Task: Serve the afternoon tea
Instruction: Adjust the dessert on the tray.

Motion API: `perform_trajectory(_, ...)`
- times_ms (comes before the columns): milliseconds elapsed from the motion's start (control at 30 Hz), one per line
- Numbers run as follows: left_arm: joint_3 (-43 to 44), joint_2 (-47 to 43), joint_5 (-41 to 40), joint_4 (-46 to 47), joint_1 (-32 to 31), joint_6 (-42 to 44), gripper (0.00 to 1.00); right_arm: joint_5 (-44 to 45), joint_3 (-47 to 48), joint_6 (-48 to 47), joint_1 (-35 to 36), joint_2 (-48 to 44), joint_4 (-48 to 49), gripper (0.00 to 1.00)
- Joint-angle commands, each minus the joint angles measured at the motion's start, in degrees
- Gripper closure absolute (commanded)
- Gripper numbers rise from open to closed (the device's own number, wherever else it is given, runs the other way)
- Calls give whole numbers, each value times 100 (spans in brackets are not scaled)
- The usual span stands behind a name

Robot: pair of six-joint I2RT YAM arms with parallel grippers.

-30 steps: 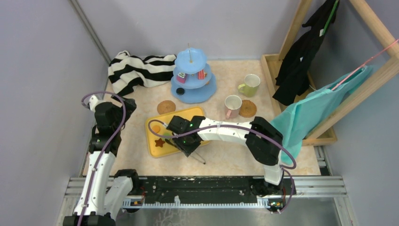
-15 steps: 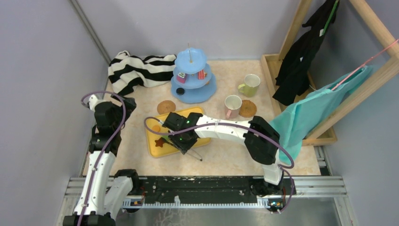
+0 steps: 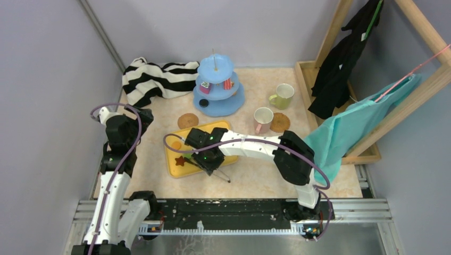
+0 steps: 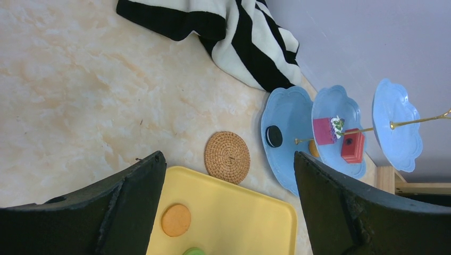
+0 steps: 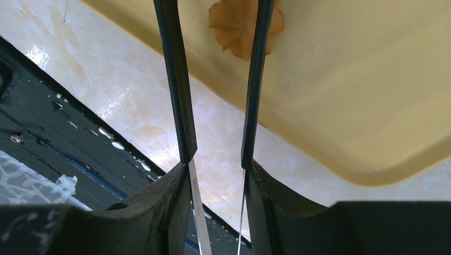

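Sliding left over the yellow tray (image 3: 173,169), right end effector (image 3: 211,162) holds tongs (image 5: 178,106) at a star cookie (image 5: 234,26), left end effector (image 4: 228,191) is wide open; stand (image 3: 228,109) has few treats (image 4: 324,130) yet.

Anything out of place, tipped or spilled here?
Only the striped cloth: it lies crumpled at far left beside the stand, with no part in serving tea. Nothing looks spilled or tipped.
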Motion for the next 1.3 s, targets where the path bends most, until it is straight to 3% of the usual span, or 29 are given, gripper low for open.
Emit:
perform_trajectory(0, -35, -63, 43, 182, -30, 48, 5, -5, 195, -104, -1, -130, -51, 60)
perform_trajectory(1267, -196, -112, 55, 384, -28, 10, 5, -575, 909, -300, -453, 629, -222, 60)
